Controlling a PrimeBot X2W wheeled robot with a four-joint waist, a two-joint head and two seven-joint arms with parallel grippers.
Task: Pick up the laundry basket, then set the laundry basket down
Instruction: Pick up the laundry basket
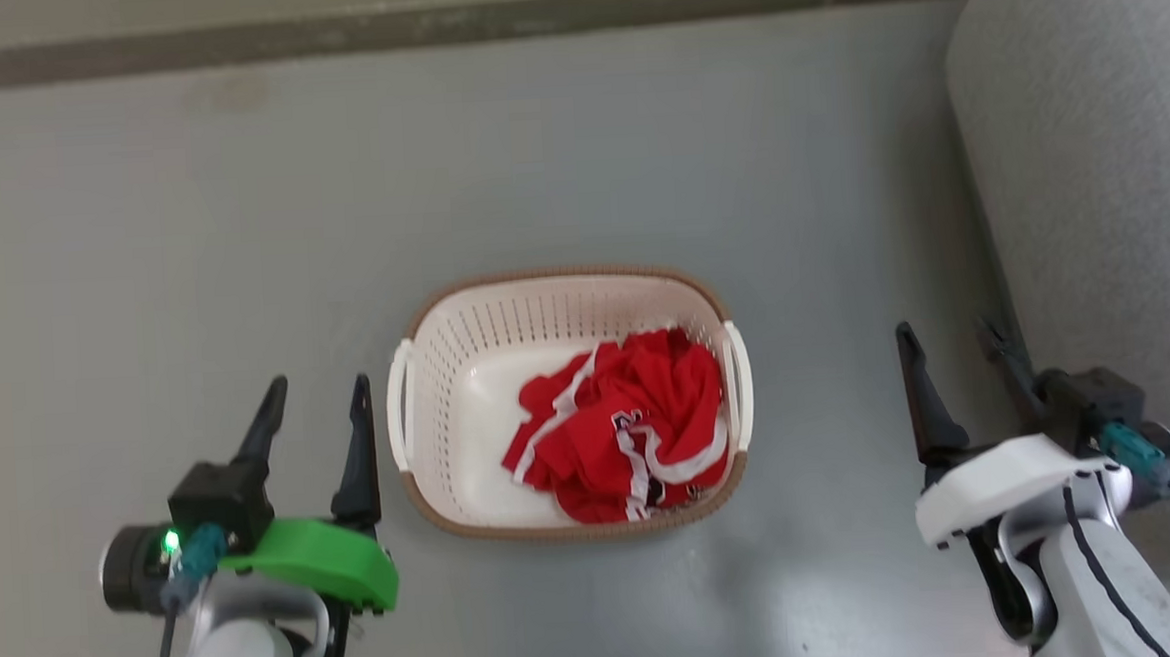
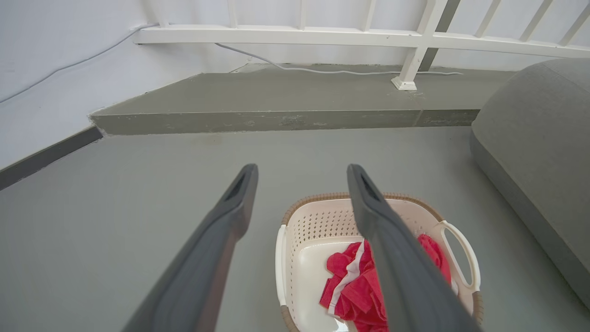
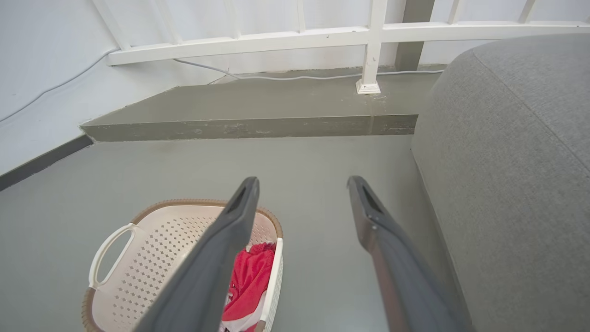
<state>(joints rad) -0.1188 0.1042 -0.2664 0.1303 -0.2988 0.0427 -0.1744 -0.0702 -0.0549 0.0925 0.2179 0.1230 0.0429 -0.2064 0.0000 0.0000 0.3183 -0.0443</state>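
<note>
Left pincer and right pincer flank laundry basket, long axis left-to-right.

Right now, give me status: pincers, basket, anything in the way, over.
Left pincer open, empty. Right pincer open, empty, close to the grey sofa. Laundry basket on the floor between them, untouched, red garment inside.
</note>
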